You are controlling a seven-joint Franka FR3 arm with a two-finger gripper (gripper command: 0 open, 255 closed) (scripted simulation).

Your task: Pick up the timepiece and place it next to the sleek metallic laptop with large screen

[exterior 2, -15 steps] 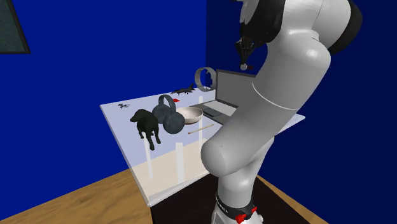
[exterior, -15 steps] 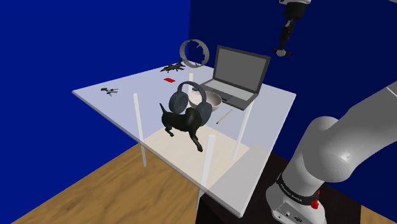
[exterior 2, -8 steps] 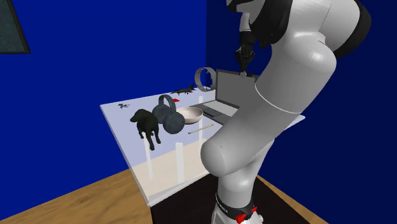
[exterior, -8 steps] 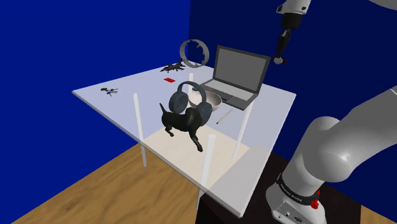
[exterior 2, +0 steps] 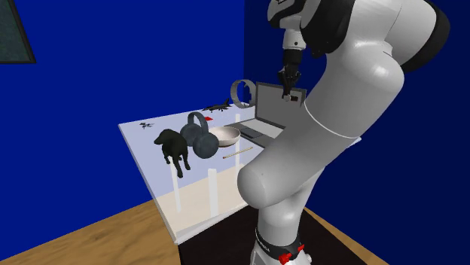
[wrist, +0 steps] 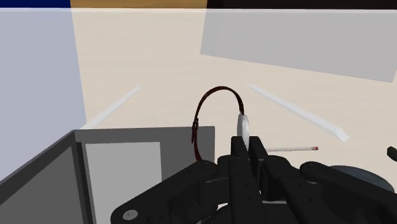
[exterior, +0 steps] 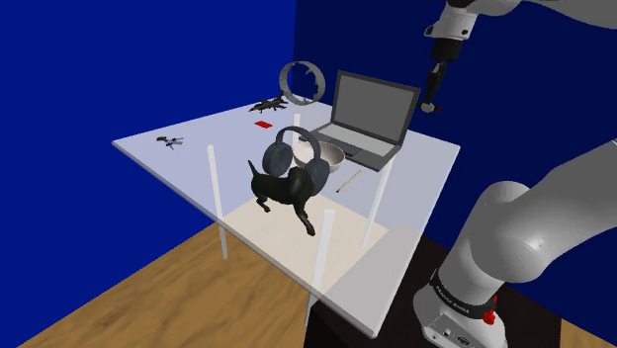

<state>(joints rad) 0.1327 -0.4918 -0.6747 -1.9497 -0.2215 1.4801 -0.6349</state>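
My black gripper (wrist: 245,145) is shut on a wristwatch (wrist: 242,125) with a white face and a dark red strap that loops out past the fingertips. In the shoulder view the gripper (exterior: 431,101) hangs in the air just off the right edge of the open grey laptop (exterior: 371,121), about level with the screen's top. The second exterior view puts the gripper (exterior 2: 287,90) in front of the laptop (exterior 2: 265,113). From the wrist, the laptop's grey base (wrist: 124,167) lies beside the fingers, below the watch.
On the glass table (exterior: 178,163) stand grey headphones (exterior: 297,153), a black dog figure (exterior: 285,188), a bowl (exterior: 332,156) and a pencil (exterior: 348,181) in front of the laptop. A grey ring (exterior: 302,81), a dark toy plane (exterior: 268,104) and a red chip (exterior: 263,125) sit farther back.
The gripper has come down with the watch, from only a little higher to the level of the laptop screen's top. Nothing on the table has moved.
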